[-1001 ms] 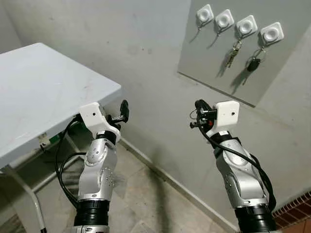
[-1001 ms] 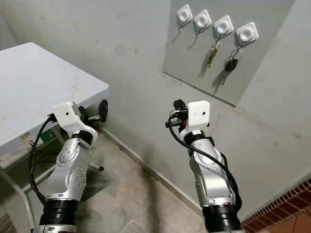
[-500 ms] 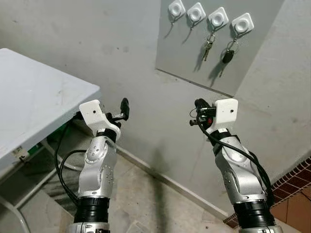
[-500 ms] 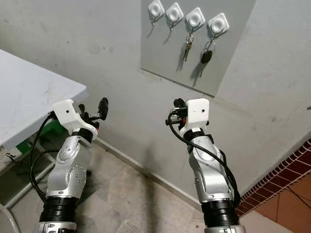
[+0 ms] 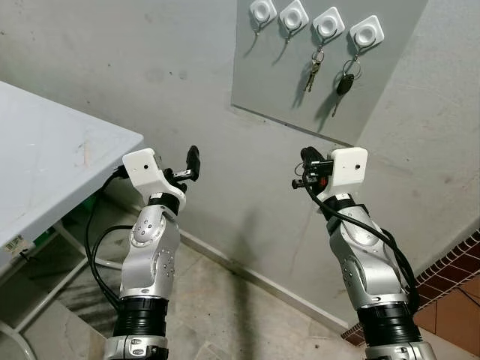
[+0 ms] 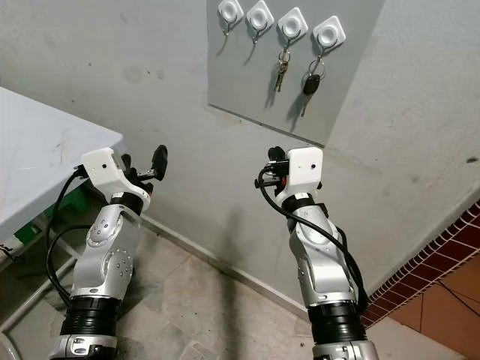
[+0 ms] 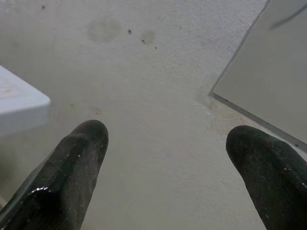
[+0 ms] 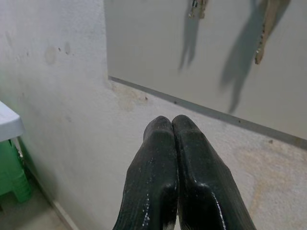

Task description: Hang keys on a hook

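Below two hung keys, left tool spread, right tool pressed together; no legible writing.

Four white square hooks line the grey wall panel's top edge. Metal keys hang from the third; a black-headed car key hangs from the fourth.

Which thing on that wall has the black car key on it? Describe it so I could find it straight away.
Look at the grey panel fixed to the wall, above and between the robot's two arms. Along its top runs a row of four white square hooks, and yours is the rightmost hook. It carries the black-headed car key; the hook beside it holds a bunch of plain metal keys, and the two left ones are bare.
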Robot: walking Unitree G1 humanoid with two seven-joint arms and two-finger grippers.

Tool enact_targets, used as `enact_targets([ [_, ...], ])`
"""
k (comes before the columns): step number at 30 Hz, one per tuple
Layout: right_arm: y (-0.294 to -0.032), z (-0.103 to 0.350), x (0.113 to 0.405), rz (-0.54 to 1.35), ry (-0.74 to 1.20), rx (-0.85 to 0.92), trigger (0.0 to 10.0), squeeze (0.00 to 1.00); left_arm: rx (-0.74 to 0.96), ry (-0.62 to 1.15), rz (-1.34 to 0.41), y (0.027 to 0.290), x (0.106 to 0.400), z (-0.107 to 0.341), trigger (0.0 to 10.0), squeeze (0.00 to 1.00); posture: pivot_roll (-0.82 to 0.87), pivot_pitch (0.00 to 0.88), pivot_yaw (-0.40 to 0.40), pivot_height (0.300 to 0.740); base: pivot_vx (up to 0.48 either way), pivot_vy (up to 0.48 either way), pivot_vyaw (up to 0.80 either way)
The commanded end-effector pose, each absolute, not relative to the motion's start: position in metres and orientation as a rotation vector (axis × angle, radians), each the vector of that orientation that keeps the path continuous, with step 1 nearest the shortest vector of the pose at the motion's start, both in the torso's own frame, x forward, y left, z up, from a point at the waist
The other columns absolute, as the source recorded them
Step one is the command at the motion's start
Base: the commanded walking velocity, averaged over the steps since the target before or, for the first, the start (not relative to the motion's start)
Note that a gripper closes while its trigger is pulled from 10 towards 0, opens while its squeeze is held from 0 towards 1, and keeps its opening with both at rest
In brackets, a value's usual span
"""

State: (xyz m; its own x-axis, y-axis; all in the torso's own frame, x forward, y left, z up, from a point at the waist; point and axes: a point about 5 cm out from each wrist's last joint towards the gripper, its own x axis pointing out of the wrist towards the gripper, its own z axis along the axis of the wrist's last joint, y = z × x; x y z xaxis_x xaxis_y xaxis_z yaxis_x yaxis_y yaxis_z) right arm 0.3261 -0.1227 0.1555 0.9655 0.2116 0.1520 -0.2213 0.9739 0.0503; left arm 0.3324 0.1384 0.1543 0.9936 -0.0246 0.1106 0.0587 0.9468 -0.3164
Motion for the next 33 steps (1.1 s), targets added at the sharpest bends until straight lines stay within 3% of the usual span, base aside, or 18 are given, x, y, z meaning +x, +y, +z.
enact_targets([
  [1,-0.1264,0.1599,0.3285,0.207,-0.164,0.07,10.0,0.0,-0.31,-0.114,-0.068,0.1338,0.3351,0.1575,10.0,0.0,0.0,0.0,-0.037,0.74,0.0,0.0,-0.73],
  [33,-0.1264,0.159,0.3285,0.201,-0.164,0.076,10.0,0.0,-0.303,-0.113,-0.081,0.1316,0.3346,0.1568,10.0,0.0,0.0,0.0,-0.036,0.74,0.0,0.0,-0.73],
])
